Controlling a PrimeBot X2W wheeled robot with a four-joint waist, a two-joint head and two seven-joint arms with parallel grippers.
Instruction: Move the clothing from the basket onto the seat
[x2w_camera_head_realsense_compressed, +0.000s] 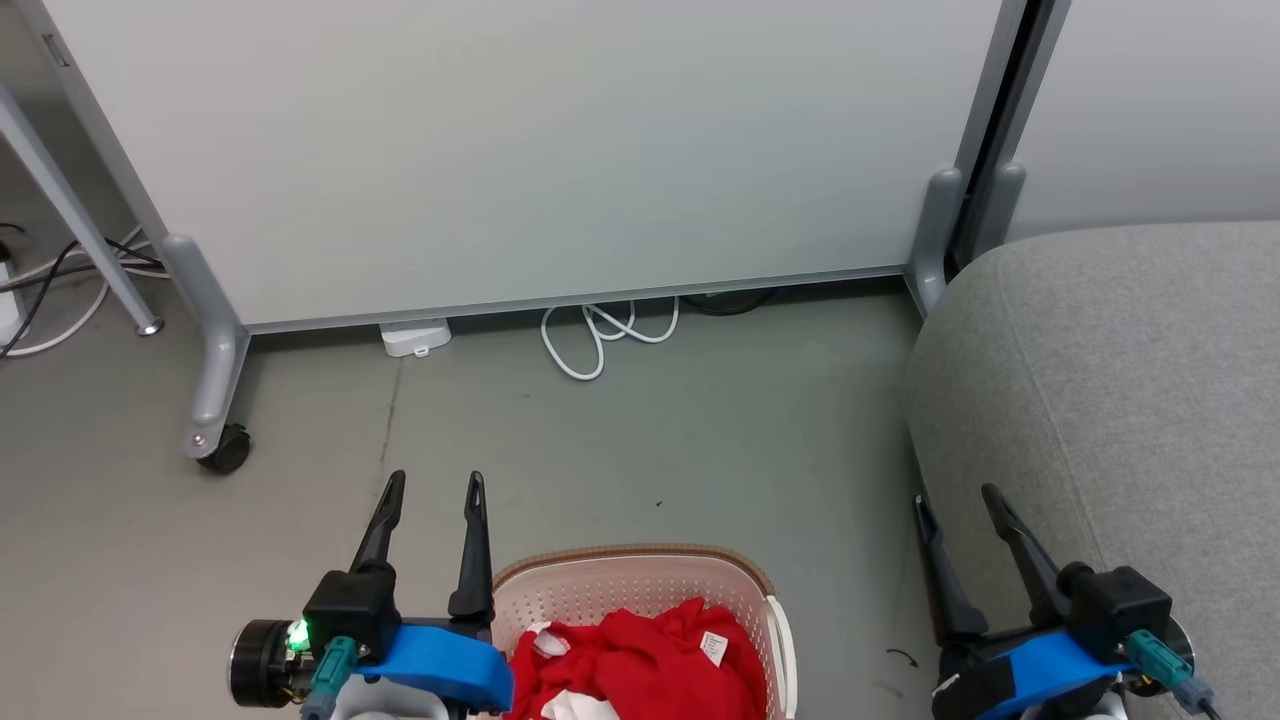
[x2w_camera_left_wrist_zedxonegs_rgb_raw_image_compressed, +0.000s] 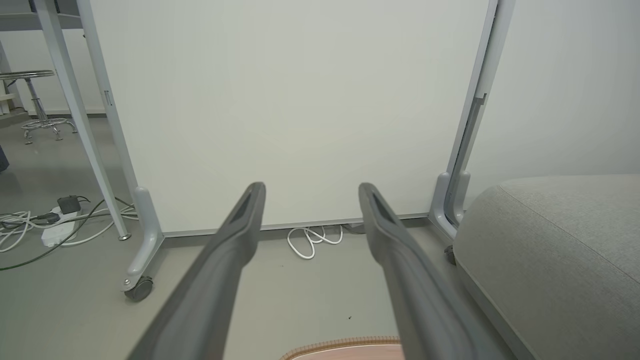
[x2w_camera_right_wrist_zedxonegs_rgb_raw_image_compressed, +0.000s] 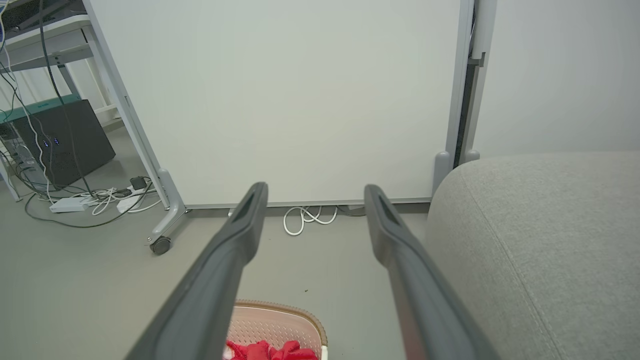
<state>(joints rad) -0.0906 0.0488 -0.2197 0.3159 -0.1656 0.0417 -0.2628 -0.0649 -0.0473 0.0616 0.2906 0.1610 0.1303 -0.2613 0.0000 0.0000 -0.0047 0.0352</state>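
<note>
Red clothing (x2w_camera_head_realsense_compressed: 640, 655) heaped in basket (x2w_camera_head_realsense_compressed: 600, 590) on floor; seat (x2w_camera_head_realsense_compressed: 1120, 400) to right, apart. Left gripper (x2w_camera_head_realsense_compressed: 436, 480), right gripper (x2w_camera_head_realsense_compressed: 954, 496) flank basket, jaws spread, empty. Step: pre-grasp. Next, probably: descend into basket, pinch fabric.

Bright, even light; soft shadows; wrist views bend at edges.

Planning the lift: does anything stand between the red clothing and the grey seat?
Only the cream perforated plastic basket's wall around the red fabric clothing; then grey floor up to the light grey upholstered seat.
</note>
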